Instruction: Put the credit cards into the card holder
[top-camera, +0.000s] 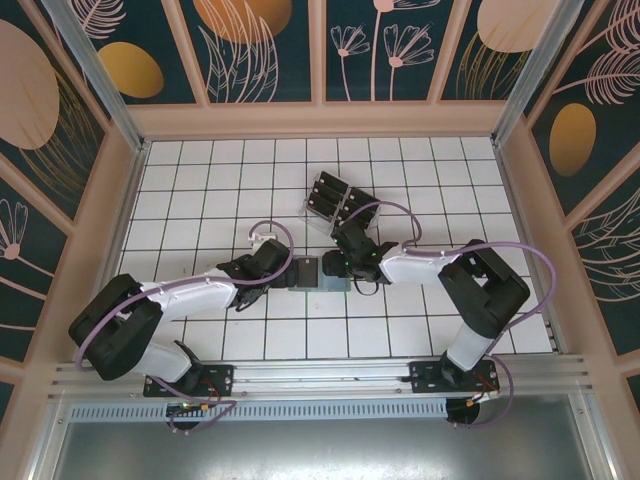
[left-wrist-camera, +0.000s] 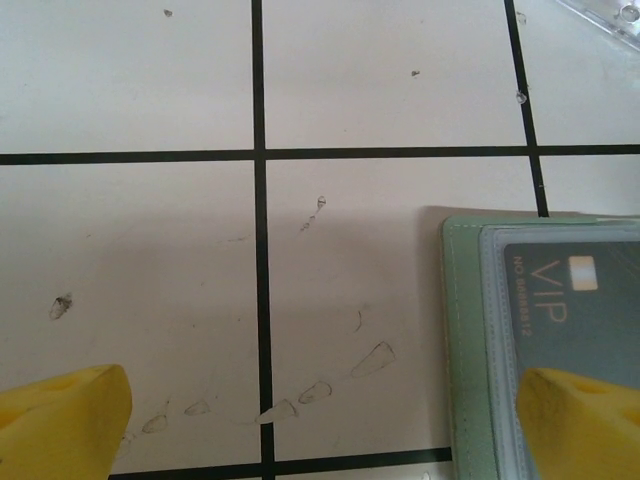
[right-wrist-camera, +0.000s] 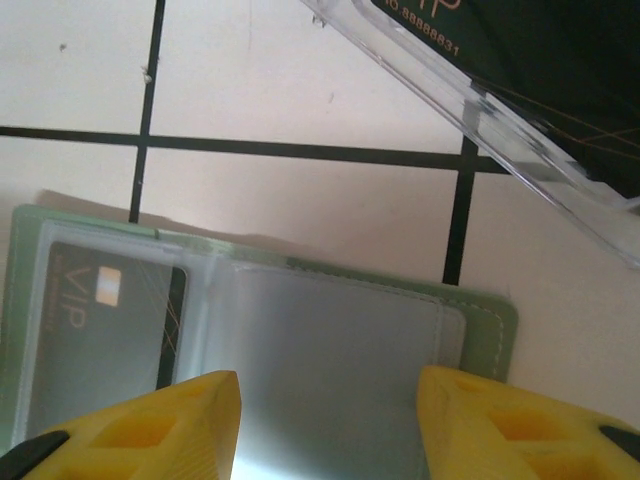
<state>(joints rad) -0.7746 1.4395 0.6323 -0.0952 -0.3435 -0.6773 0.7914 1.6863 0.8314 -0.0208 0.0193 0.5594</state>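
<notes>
The grey-green card holder (right-wrist-camera: 490, 325) lies open on the tiled table, also seen from above (top-camera: 320, 281) between both arms. A black credit card marked VIP (right-wrist-camera: 100, 325) sits in its left clear sleeve. The sleeve beside it (right-wrist-camera: 330, 360) holds nothing. My right gripper (right-wrist-camera: 330, 430) hovers open over that sleeve, one yellow finger at each side. My left gripper (left-wrist-camera: 320, 430) stands wide open at the holder's left edge (left-wrist-camera: 462, 330). Its right fingertip (left-wrist-camera: 585, 425) is over the VIP card (left-wrist-camera: 565, 300). More black credit cards (right-wrist-camera: 545, 60) stand in the clear rack.
The clear plastic slotted rack (top-camera: 335, 200) stands just behind the card holder, its edge (right-wrist-camera: 470, 105) close to my right gripper. Wooden walls (top-camera: 120, 210) fence the table on three sides. Bare tiles (left-wrist-camera: 150, 250) stretch to the left of the holder.
</notes>
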